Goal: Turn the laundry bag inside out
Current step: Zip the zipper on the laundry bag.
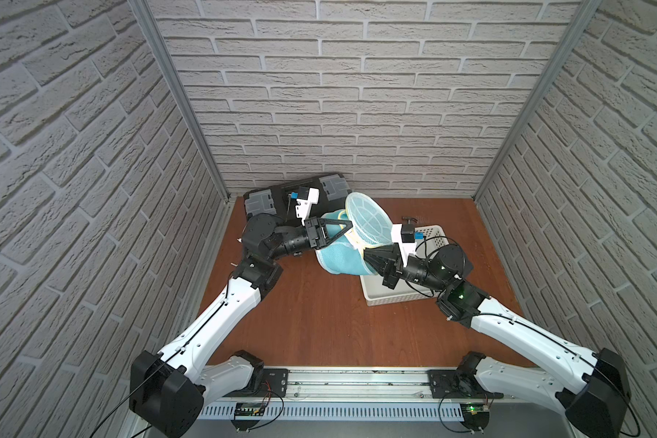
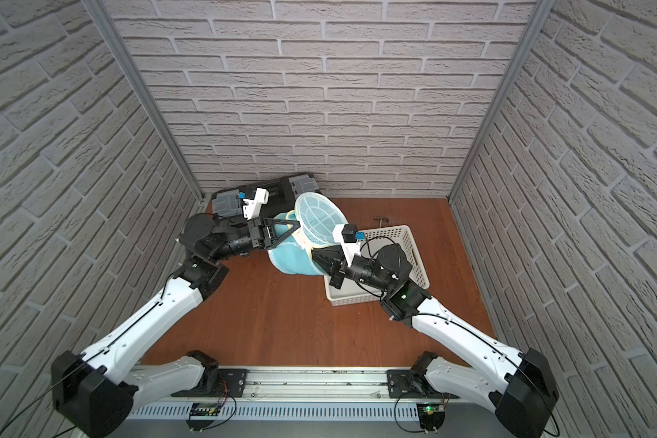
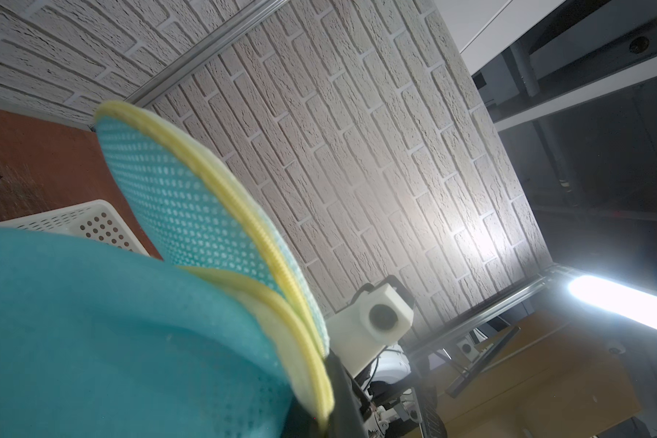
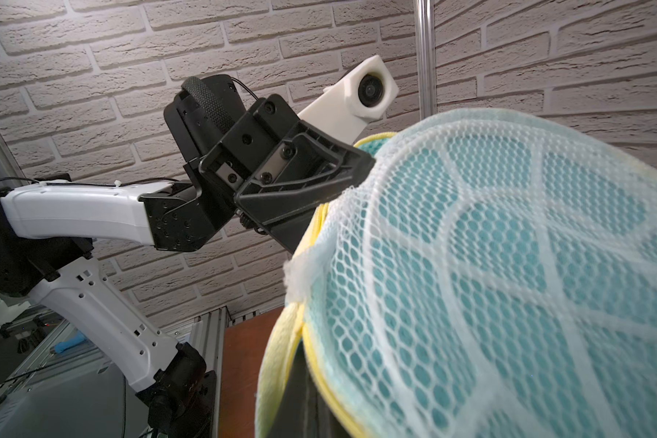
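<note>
Laundry bag point(image 4: 509, 284) fills both wrist views, suspended beside basket point(image 1: 395, 299). Left gripper point(image 1: 351, 226) and right gripper point(image 1: 365, 251): both 2 clamped on yellow rim. Inversion judged partial: round end tilted up, body bunched below, not yet pulled through.

At table point(image 1: 319, 322) back-left corner: case point(image 1: 260, 203). Right of centre: basket point(image 1: 399, 297); behind it, small tool point(image 1: 408, 219). Between case and basket: bag point(image 1: 342, 258). At bag's left: left gripper point(image 1: 351, 226). At bag's right, over basket: right gripper point(image 1: 365, 254).
</note>
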`<state>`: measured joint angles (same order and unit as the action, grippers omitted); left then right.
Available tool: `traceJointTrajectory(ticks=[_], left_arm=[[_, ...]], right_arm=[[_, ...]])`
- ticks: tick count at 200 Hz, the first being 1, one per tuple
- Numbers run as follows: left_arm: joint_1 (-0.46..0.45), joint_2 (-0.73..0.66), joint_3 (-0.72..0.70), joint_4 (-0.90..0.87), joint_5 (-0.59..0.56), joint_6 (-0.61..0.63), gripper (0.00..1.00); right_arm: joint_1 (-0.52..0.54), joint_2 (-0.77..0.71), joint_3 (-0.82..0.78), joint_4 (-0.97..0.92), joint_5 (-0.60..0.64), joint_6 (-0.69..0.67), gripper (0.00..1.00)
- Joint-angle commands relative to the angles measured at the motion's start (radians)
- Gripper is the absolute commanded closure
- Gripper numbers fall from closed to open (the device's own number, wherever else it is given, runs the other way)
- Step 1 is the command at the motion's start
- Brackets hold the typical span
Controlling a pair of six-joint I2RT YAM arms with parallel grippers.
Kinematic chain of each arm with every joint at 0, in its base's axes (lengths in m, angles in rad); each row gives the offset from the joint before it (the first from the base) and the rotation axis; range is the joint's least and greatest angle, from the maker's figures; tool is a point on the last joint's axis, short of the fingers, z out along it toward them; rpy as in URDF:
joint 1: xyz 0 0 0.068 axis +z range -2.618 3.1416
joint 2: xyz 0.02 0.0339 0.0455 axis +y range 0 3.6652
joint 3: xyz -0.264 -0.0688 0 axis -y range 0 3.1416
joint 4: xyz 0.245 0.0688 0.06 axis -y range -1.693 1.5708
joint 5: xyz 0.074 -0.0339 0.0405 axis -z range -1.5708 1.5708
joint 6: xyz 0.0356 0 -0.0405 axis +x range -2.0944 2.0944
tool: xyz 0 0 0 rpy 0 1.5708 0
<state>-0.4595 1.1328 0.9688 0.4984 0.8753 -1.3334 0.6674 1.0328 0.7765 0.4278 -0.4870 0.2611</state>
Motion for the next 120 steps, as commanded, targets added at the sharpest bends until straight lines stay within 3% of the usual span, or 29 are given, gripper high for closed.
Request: traceJointTrajectory(ticks=[1,120], left_arm=[[0.025,-0.021,0.05,0.004,0.023,0.043,1.0],[0.069,-0.037,0.105,-0.111,0.059,0.092,1.0]], right_arm=[[-0.005,-0.056,-0.02,-0.105,0.02,-0.072,0.97],[-0.006,-0.12,-0.004,-0.434,0.018,-0.218,0.97]])
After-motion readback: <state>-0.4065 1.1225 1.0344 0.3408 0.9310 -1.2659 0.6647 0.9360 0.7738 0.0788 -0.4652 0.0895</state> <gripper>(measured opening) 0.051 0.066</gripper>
